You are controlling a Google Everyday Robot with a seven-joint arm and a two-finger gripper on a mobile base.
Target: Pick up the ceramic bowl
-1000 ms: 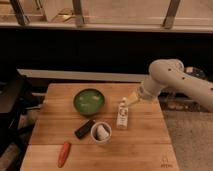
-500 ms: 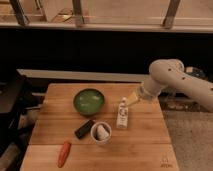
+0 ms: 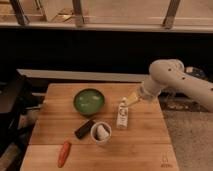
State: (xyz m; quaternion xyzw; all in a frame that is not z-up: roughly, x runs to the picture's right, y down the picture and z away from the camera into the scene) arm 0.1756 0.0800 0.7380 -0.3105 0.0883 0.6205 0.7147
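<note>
The ceramic bowl (image 3: 89, 101) is round and glossy green with a darker rim. It sits upright on the wooden table (image 3: 145, 140), left of centre toward the back. My gripper (image 3: 131, 100) hangs at the end of the white arm (image 3: 167, 80) that comes in from the right. It is above the table, to the right of the bowl and well apart from it, just over the top of a white bottle (image 3: 121, 114). It holds nothing that I can see.
A white cup (image 3: 101, 132) stands in front of the bowl, with a dark bar-shaped object (image 3: 84, 128) to its left. An orange carrot-like object (image 3: 63, 153) lies at the front left. A dark chair (image 3: 9, 107) stands left of the table.
</note>
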